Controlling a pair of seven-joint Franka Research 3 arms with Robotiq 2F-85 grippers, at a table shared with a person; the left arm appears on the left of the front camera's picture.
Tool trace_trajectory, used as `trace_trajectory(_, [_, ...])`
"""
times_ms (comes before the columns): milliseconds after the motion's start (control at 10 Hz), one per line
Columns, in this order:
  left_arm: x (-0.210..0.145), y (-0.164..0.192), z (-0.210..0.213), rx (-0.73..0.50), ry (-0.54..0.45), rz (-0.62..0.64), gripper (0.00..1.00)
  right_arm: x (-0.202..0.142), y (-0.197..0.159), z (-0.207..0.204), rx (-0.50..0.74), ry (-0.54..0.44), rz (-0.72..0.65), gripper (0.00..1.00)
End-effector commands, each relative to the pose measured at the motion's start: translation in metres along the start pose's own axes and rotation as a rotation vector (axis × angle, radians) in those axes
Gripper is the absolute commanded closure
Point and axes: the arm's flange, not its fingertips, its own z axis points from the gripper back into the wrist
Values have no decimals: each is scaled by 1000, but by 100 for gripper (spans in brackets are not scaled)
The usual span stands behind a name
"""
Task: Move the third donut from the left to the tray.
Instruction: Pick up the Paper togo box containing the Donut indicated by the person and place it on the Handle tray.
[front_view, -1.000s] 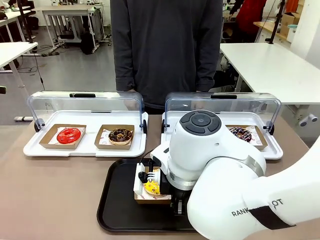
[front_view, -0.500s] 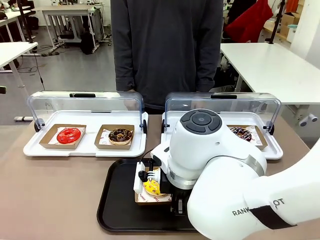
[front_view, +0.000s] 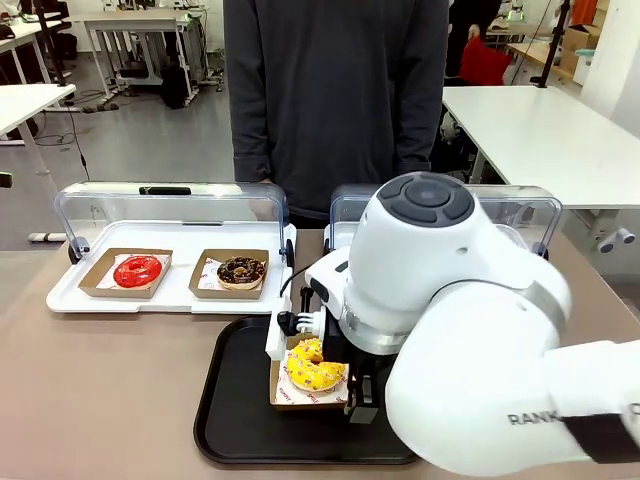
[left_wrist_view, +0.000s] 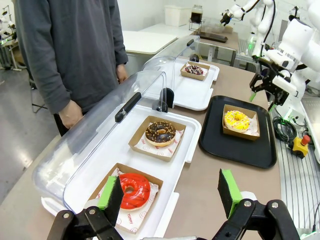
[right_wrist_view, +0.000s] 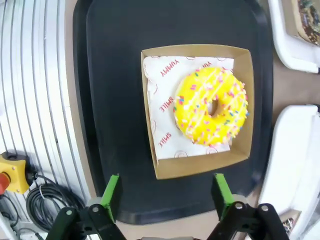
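Note:
The yellow-glazed third donut with small sprinkles lies in its brown cardboard holder on the black tray. From above, the donut sits toward the holder's right side, on the tray. My right gripper hovers over it, open, with nothing between its green pads. My left gripper is open at the table's left end, above the red donut, far from the yellow donut and the tray. From there the right gripper hangs above the tray.
Two white trays with clear domed lids stand behind the black tray. The left one holds a red donut and a chocolate donut. My right arm covers most of the right one. A person stands across the table.
The right gripper has let go of the holder and risen. The yellow donut, half hidden before, now lies in fuller view on the tray.

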Motion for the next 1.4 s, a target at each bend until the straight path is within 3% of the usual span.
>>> trace_trajectory(0, [1, -1, -1, -2, -7, -4, 0, -31, 5, 21, 40, -9, 6, 0])
trace_trajectory(100, [1, -1, -1, -2, -7, -4, 0, -33, -2, 24, 67, 6, -5, 0])
trace_trajectory(200, [1, -1, -1, -2, -7, -4, 0, -4, -2, 12, -1, 2, -6, 0])
trace_trajectory(1300, [1, -1, -1, -2, -7, -4, 0, -4, -2, 12, -1, 2, -6, 0])
